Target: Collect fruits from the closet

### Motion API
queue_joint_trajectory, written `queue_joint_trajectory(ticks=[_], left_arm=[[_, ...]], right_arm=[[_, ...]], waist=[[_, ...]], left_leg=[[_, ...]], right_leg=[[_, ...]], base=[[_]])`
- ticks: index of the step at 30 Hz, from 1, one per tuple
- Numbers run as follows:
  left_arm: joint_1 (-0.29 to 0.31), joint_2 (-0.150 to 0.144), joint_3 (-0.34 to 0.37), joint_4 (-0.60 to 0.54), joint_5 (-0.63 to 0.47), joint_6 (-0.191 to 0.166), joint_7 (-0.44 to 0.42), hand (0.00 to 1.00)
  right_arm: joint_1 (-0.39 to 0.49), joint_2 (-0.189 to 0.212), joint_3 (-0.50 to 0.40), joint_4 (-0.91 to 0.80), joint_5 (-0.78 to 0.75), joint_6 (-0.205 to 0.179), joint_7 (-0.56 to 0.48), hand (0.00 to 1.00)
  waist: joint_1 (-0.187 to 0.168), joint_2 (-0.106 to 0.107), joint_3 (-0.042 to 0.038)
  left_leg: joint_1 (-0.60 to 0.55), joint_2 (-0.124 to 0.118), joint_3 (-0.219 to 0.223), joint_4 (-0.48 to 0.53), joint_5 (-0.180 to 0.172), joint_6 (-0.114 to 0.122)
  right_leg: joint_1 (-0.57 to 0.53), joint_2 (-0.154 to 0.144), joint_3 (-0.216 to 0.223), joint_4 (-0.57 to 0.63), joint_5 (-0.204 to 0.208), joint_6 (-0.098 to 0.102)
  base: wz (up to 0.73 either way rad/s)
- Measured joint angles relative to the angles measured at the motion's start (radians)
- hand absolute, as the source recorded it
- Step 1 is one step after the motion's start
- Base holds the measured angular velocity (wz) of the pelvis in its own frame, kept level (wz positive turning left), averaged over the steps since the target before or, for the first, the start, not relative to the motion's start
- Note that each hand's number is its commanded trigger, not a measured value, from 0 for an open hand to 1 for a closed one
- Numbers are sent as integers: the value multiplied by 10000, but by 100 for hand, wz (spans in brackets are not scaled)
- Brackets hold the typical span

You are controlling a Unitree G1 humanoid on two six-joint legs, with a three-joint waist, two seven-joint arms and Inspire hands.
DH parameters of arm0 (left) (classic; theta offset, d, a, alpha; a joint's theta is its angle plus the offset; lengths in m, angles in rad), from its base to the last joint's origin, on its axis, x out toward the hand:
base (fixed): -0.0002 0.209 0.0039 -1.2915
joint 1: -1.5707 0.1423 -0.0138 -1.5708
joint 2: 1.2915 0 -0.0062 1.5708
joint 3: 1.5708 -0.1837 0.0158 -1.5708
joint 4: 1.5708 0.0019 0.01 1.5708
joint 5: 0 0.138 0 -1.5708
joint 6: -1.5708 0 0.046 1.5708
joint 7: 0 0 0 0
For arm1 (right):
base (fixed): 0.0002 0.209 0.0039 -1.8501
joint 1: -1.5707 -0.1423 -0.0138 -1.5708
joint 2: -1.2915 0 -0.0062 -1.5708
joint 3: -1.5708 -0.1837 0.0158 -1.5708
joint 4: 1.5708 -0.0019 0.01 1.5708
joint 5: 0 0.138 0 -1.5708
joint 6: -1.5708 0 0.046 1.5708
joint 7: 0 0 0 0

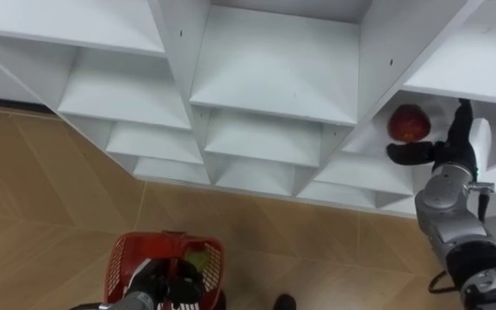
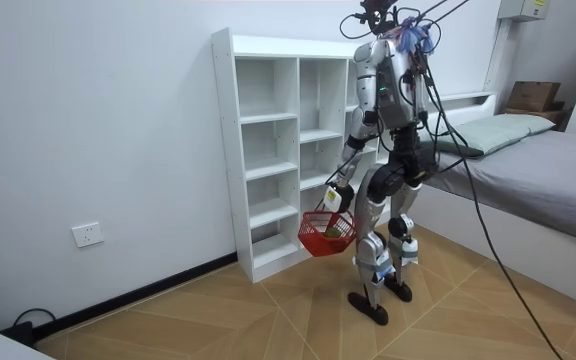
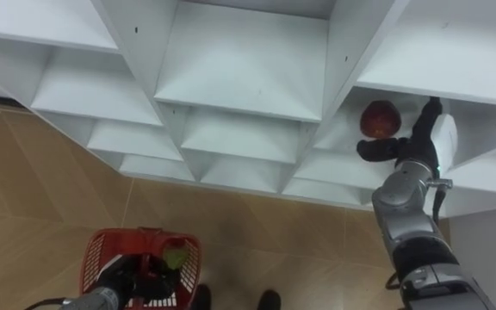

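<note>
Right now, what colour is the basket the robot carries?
The basket is red, clearest in the left eye view.

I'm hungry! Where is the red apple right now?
In the left eye view, the red apple sits on a closet shelf at the right, just beside the right robot hand.

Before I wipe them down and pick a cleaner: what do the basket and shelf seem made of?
The basket looks like smooth red plastic, given its moulded slotted walls. The shelf seems to be painted or laminated board: smooth matte white panels with small peg holes.
</note>
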Motion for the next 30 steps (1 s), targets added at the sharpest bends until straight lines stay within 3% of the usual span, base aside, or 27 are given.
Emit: queue_joint_trajectory(ticks=[19, 26, 30], left_arm=[[-9, -22, -25, 6, -80, -9, -60, 100], [-24, -102, -219, 19, -87, -9, -62, 100], [-59, -223, -224, 17, -86, -12, -63, 100]], right_arm=[[-154, -75, -282, -243, -68, 0, -223, 0], [-154, -68, -272, -243, -387, 0, -224, 0], [-154, -69, -273, -244, -388, 0, -228, 0]], waist=[[9, 30, 0], [39, 204, 61], [140, 301, 55]], left_leg=[[-362, -14, 90, 25, 76, 8], [-432, -19, 26, 57, 77, 10], [-489, -13, 35, 50, 79, 7]], right_leg=[[-429, -98, -143, 161, 3, -5], [-430, -147, -374, 149, 5, -8], [-560, -163, -375, 282, -6, -24]], base=[[0], [1], [0]])
